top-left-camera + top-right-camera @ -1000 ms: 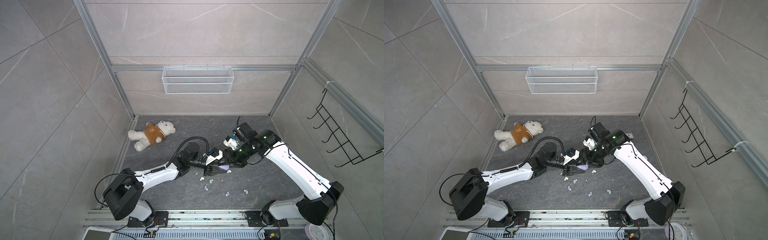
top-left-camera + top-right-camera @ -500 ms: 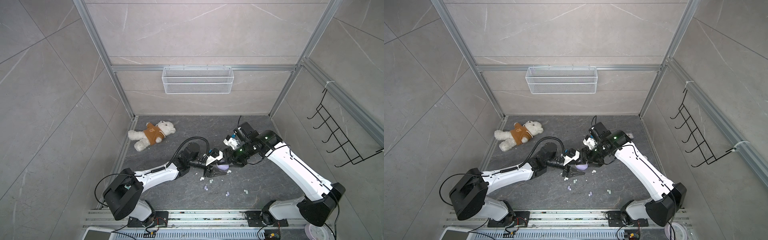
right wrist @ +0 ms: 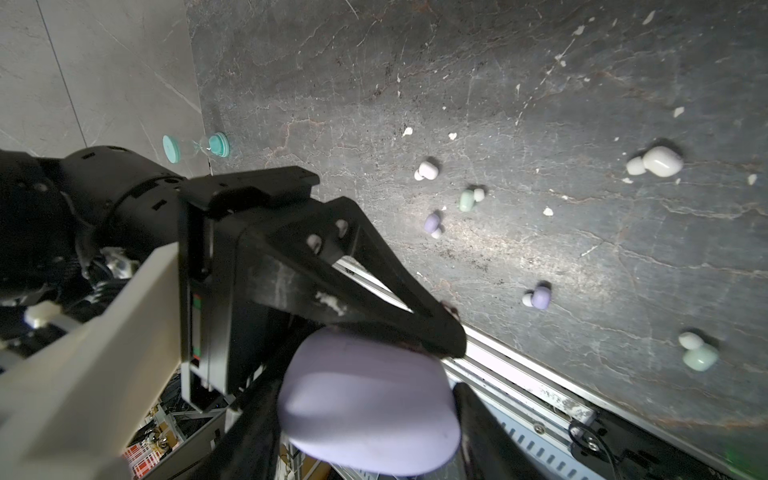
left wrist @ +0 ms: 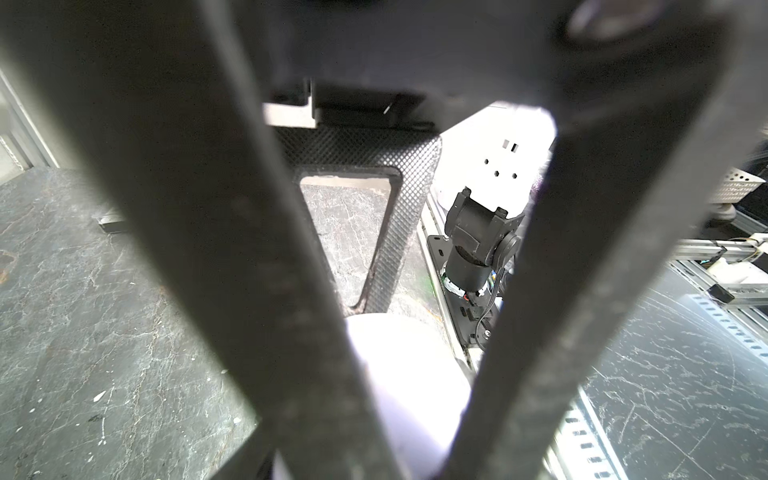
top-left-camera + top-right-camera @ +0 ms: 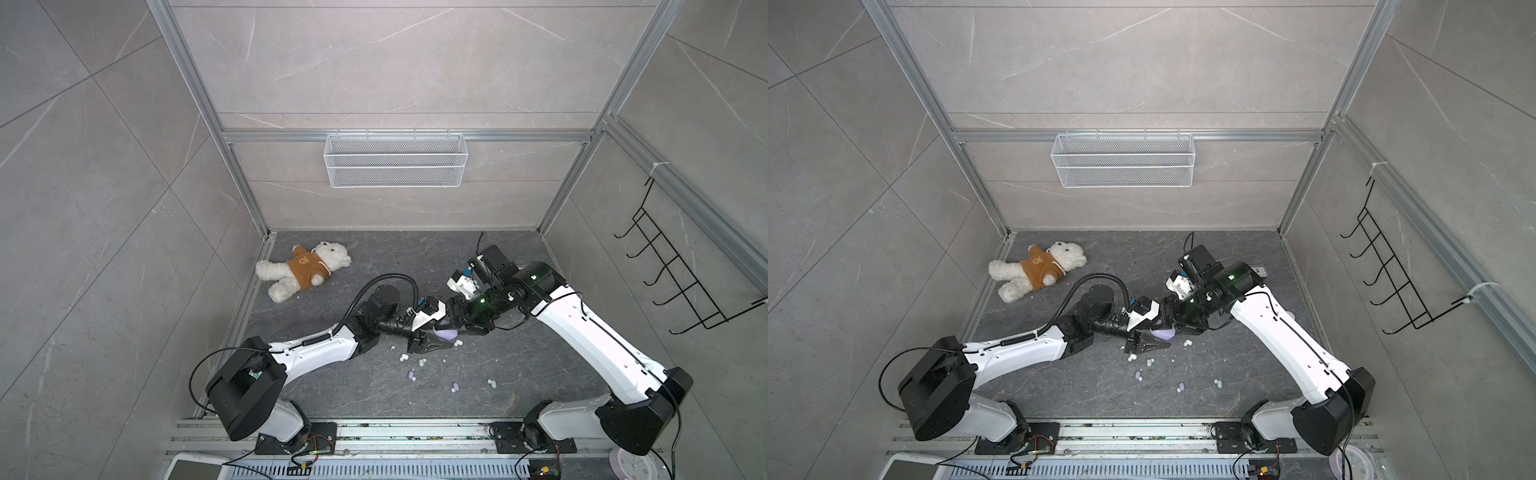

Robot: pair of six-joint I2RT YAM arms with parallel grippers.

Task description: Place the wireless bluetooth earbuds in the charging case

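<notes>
Dark marbled tabletop (image 5: 519, 374), tiled enclosure. Right pincer (image 5: 1177, 328) pinches the lilac charging case (image 3: 365, 399) at centre. Left pincer (image 5: 1165, 341) brackets its edge, grip indeterminate. Six earbuds (image 3: 538, 296) lie scattered nearby, outside the case.

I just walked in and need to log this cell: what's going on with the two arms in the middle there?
The right tool grips a lilac charging case that looks closed. The left tool has its fingers at the case's upper edge, probably working on the lid. Whether they pinch it is unclear. Six earbuds, white, lilac and mint, lie loose on the dark table. None has gone into the case yet.
</notes>
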